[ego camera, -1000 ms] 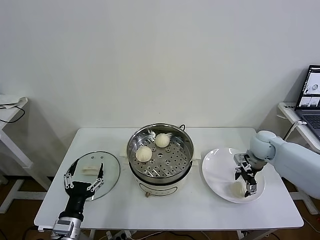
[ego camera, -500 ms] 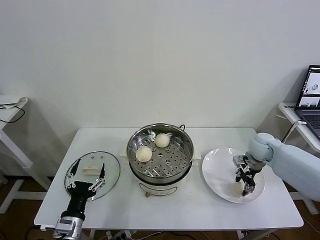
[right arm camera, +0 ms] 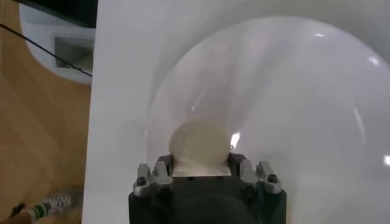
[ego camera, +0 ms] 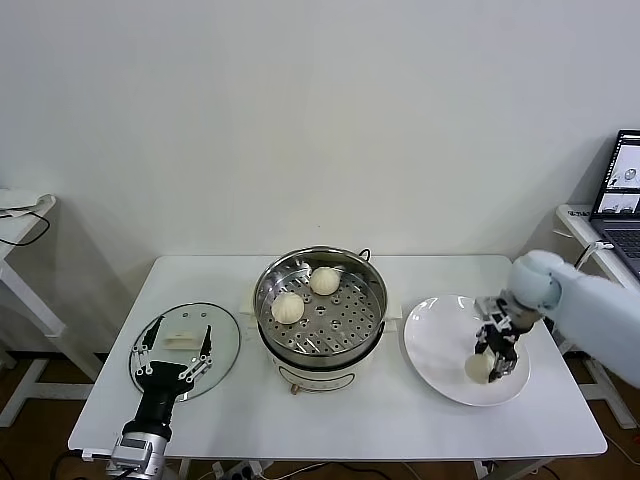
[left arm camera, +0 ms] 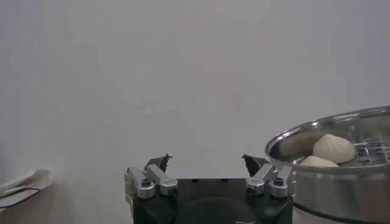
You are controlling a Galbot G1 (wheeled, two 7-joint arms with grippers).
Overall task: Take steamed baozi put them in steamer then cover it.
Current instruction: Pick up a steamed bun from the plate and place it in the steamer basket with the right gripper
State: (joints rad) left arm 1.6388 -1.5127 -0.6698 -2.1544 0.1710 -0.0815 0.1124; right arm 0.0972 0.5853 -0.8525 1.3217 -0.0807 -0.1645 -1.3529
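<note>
Two steamed baozi (ego camera: 288, 307) (ego camera: 323, 281) lie on the perforated tray of the steamer (ego camera: 345, 325) at the table's middle. One more baozi (ego camera: 477, 368) is just over the white plate (ego camera: 438, 335) on the right, and my right gripper (ego camera: 497, 362) is shut on it. The right wrist view shows this baozi (right arm camera: 198, 145) pinched between the jaws of that gripper (right arm camera: 200, 165). The cover (ego camera: 222, 335), a glass lid with a white handle, lies flat on the left. My left gripper (ego camera: 170, 367) hovers open over its near edge. In the left wrist view the left gripper (left arm camera: 206, 162) holds nothing, beside the steamer (left arm camera: 341, 182).
The white table (ego camera: 400, 415) carries everything; its front edge is close to both grippers. A laptop (ego camera: 622, 195) stands on a side table at the far right. Another side table with a cable is at the far left.
My right gripper went from open around the baozi on the plate to shut on it, and its wrist has risen slightly. The left gripper shifted a little to the right.
</note>
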